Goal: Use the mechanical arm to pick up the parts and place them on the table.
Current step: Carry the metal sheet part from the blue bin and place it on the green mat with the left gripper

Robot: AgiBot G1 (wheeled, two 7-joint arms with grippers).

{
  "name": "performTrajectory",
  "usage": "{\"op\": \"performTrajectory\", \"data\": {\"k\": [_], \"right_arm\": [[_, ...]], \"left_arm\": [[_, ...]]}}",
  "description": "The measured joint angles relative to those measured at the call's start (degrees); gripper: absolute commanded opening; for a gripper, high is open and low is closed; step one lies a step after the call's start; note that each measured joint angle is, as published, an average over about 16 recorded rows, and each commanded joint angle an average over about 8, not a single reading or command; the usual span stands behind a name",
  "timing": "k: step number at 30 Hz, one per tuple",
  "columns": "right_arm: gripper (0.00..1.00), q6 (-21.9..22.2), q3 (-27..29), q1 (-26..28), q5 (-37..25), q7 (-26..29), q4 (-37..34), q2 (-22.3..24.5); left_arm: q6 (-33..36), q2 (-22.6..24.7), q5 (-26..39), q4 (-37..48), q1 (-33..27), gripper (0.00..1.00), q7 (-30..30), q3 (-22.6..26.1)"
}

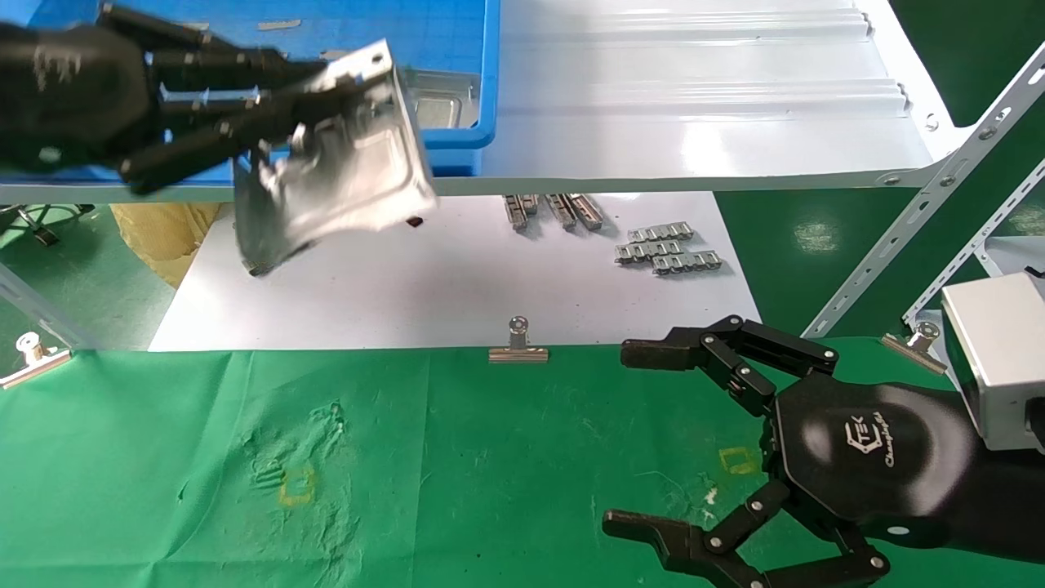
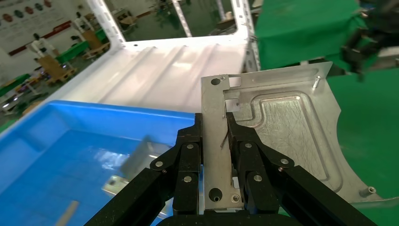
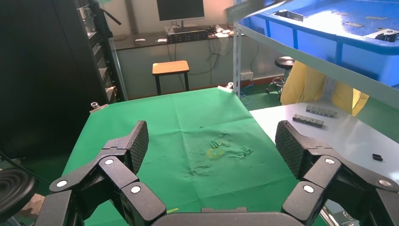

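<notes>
One part (image 1: 343, 155) clamped by edge between fingers of left hand (image 1: 282, 102), held tilted in air in front of blue bin (image 1: 457, 49), above white board (image 1: 457, 278). Right hand (image 1: 653, 441) wide open, holding nothing, high over green surface (image 1: 457, 474).

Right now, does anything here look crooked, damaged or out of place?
Only the green cloth on the table looks odd: it is wrinkled and scuffed around the left yellow square. The plate hangs tilted, pinched by one edge in the left gripper.
</notes>
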Motion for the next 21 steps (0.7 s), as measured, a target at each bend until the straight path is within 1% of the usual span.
{"op": "performTrajectory", "data": {"k": [4,9,15,21], "right_arm": [[1.00,0.00,0.00,0.00,0.00,0.00,0.00,0.00],[1.00,0.00,0.00,0.00,0.00,0.00,0.00,0.00],[1.00,0.00,-0.01,0.00,0.00,0.00,0.00,0.00],[1.00,0.00,-0.01,0.00,0.01,0.00,0.00,0.00]], "left_arm": [[-0.45,-2.83,-1.06,-4.04,3.47,0.00,2.73,3.68],[-0.89,-4.42,0.79,-4.69,6.58,0.00,8.51,8.39],[-1.59,-3.66,4.74,-1.21,9.39,0.00,18.14,13.12],[-3.32,-1.64,6.79,4.50,11.48,0.00,27.53,15.58]]}}
